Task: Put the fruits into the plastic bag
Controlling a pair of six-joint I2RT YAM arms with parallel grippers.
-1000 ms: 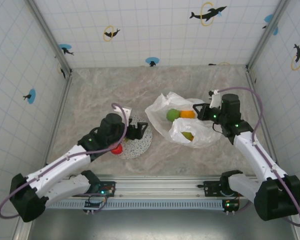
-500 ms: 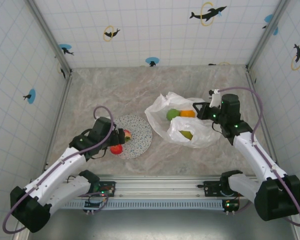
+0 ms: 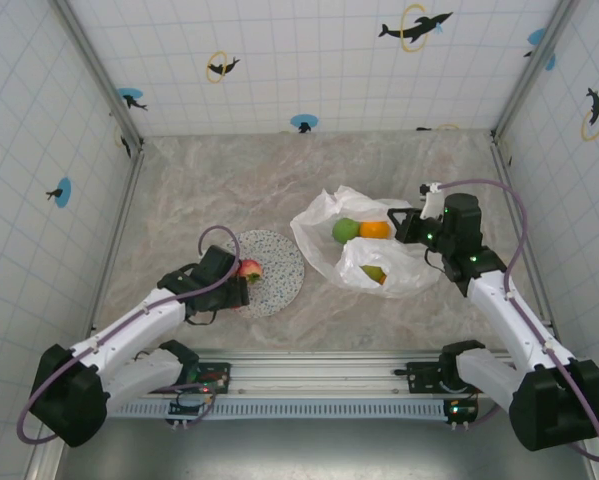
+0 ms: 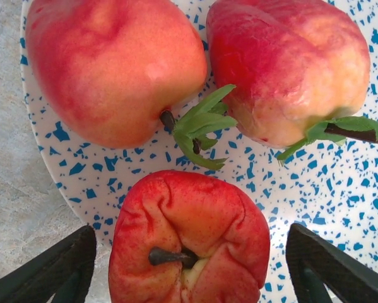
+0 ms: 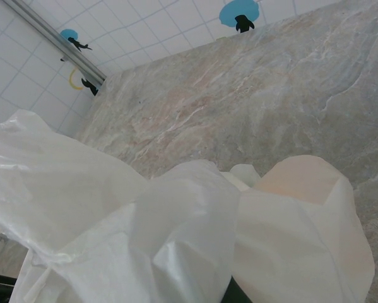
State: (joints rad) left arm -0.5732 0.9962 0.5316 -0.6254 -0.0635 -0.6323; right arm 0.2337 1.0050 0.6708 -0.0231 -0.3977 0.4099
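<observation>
My left jaws have pulled back from the 1 o'clock side of the speckled plate [image 3: 279,262] to its 8 o'clock edge and dropped low over it. They stood at their widest a moment ago and have begun to draw in. On the left wrist camera the two fingertips [image 4: 50,271] are apart, either side of a wrinkled red fruit [image 4: 189,243], with a gap showing on both flanks, so nothing is clamped yet. Two more red fruits [image 4: 113,69] [image 4: 289,63] lie just beyond it at 12 o'clock on the same plate [image 4: 252,183], close enough that the first pair of leaves nearly touches my target.

The right jaws have not moved. They are together at the 3 o'clock rim of the plastic bag [image 3: 399,265], and I judge they are pinching the film to hold the mouth up. On the right wrist camera the white plastic [image 5: 113,240] billows directly in front. A green fruit [image 3: 345,229] and an orange one [image 3: 375,228] sit in the mouth, with another [image 3: 376,272] under the film.

I read this as a pick about to close, with three fruits left on the bench side.
</observation>
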